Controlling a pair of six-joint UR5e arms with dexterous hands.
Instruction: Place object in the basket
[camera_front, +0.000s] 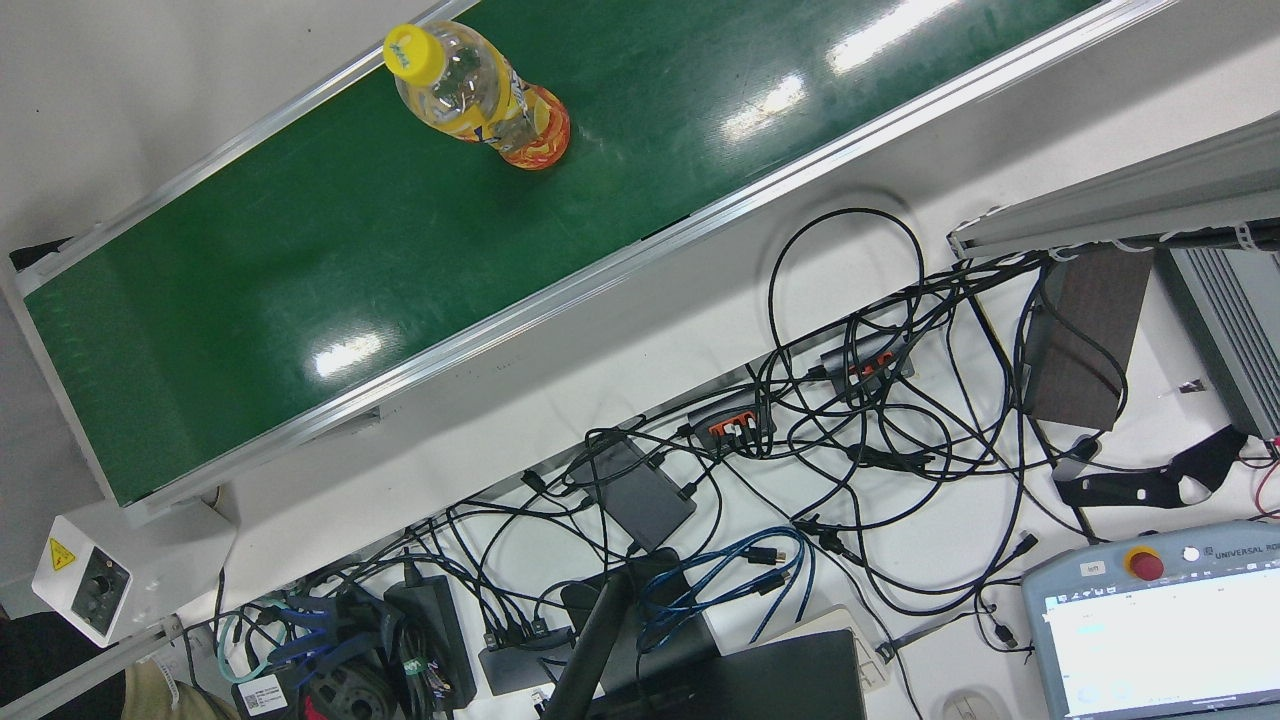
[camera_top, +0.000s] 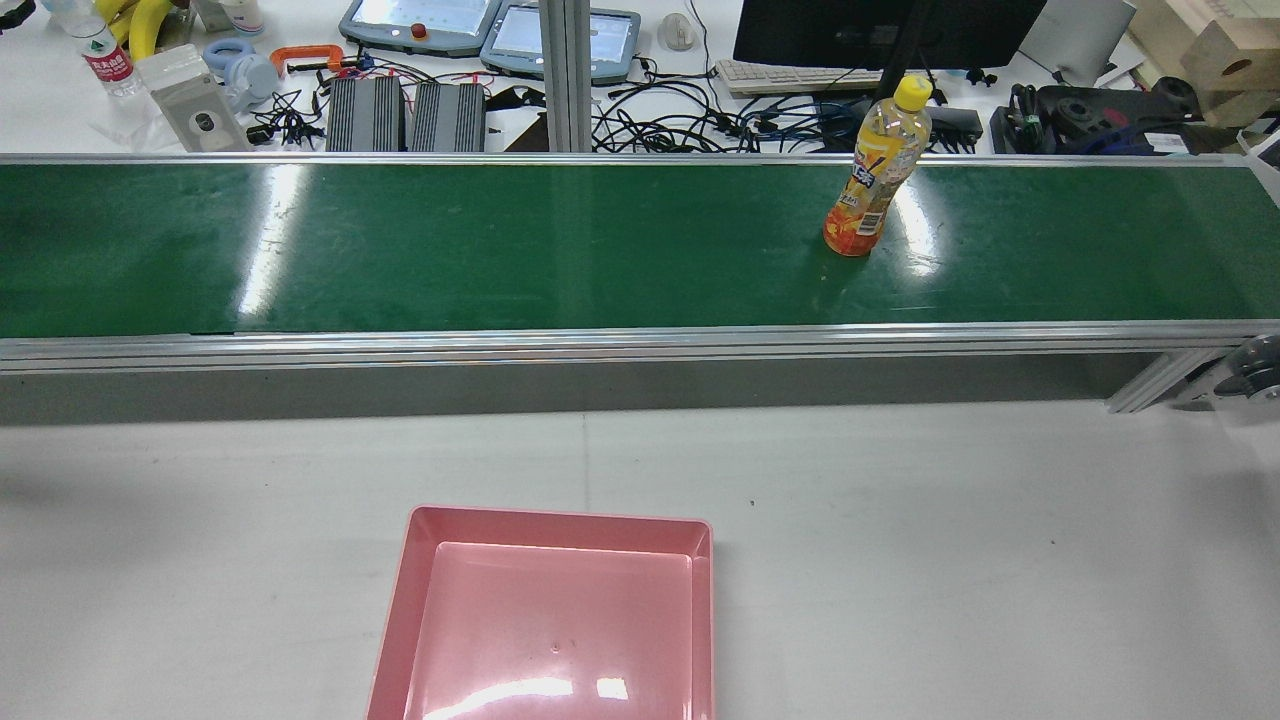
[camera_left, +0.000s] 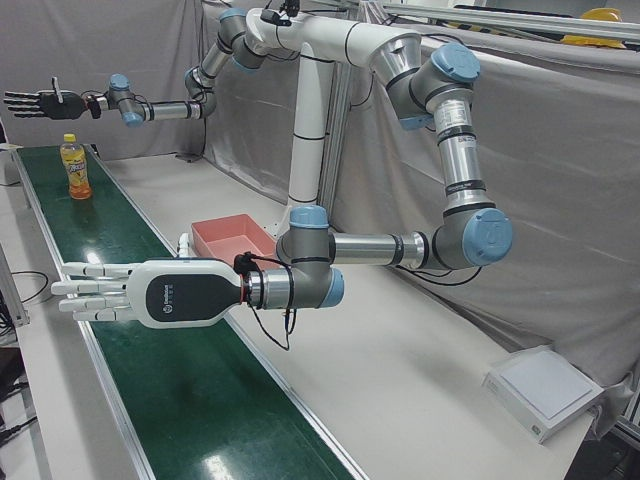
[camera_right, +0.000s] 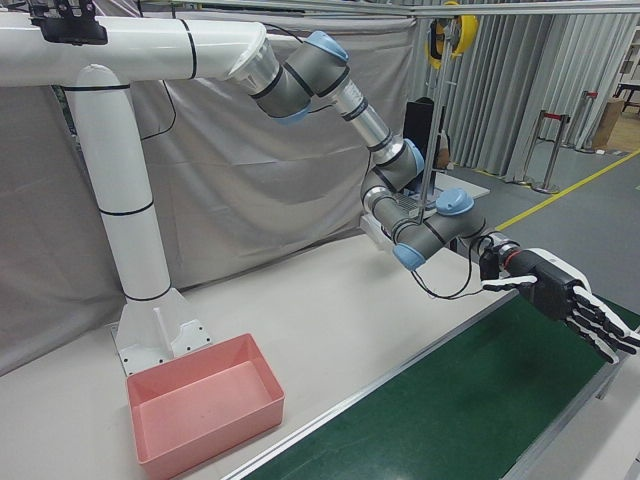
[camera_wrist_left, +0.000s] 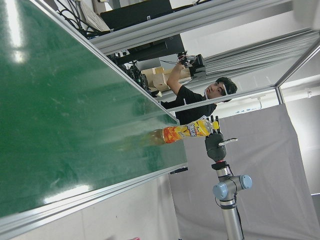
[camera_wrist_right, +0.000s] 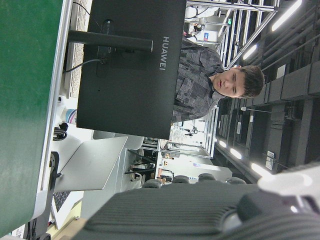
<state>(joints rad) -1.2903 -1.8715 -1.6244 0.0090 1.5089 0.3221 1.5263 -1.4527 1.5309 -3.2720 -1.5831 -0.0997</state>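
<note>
Front view: the bottle (camera_front: 478, 96) stands upright on the green belt (camera_front: 300, 260), upper left. Rear view: the pink basket (camera_top: 400, 600), bottom centre, holds nothing. Left-front view: the left hand (camera_left: 140, 294), fingers spread, hovers lower left; the right hand (camera_left: 32, 102), also spread, upper left.

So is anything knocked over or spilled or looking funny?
No, nothing stands out. The bottle stands upright on the green belt with its cap on, and no spill shows around it. The pink basket sits flat on the table, with nothing in it. Both hands, left and right, hover open.
</note>
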